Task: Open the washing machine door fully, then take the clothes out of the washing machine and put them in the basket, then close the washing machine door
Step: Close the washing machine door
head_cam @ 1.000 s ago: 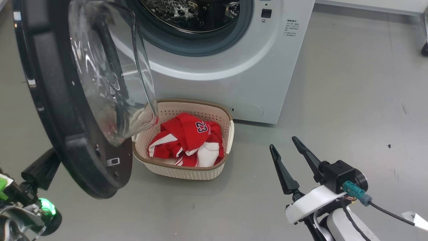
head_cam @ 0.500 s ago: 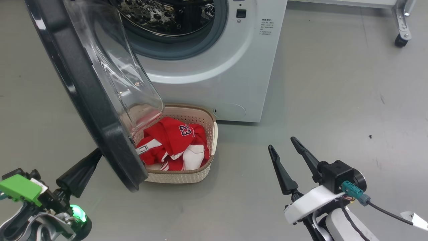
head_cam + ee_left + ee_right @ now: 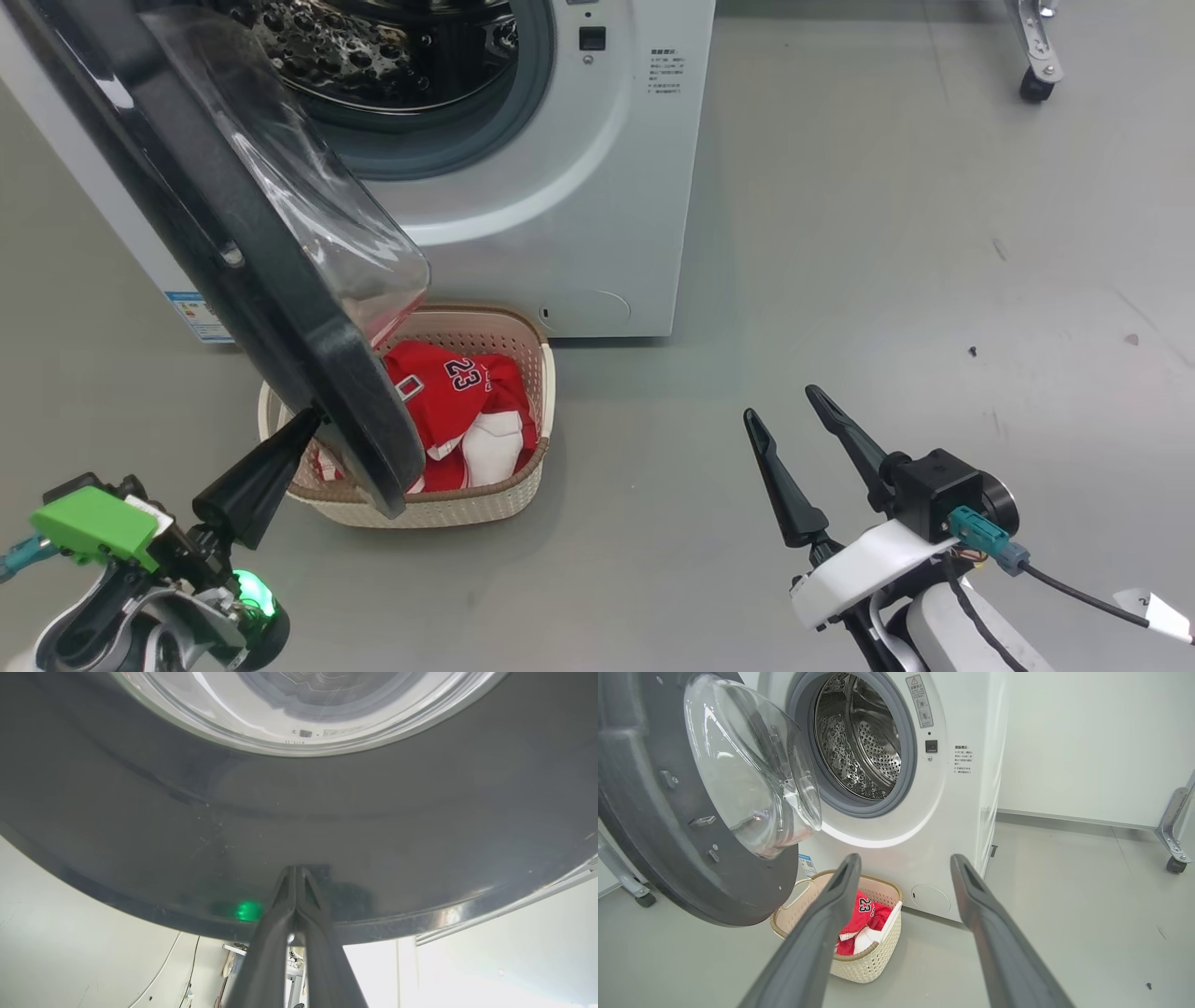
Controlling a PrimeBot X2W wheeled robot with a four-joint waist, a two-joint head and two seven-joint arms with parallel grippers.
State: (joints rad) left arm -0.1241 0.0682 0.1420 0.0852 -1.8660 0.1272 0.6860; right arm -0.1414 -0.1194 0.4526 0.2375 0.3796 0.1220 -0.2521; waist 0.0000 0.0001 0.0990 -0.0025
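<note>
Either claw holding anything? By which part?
Nothing held: left claw is shut, tips against the outer face of the washing machine door near its rim, not gripping; right claw open, empty.

washing machine door (image 3: 233,252) overhanging basket (image 3: 467,506), drum mouth (image 3: 373,51) unblocked, floor (image 3: 840,233) free

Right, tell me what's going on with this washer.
The clothes already lie in the basket on the floor in front of the washing machine, and its drum looks empty. The left gripper, shut, has its tip against the outer face of the washing machine door, which stands partly open above the basket. The right gripper hangs open, holding nothing. Only closing the door seems left.
</note>
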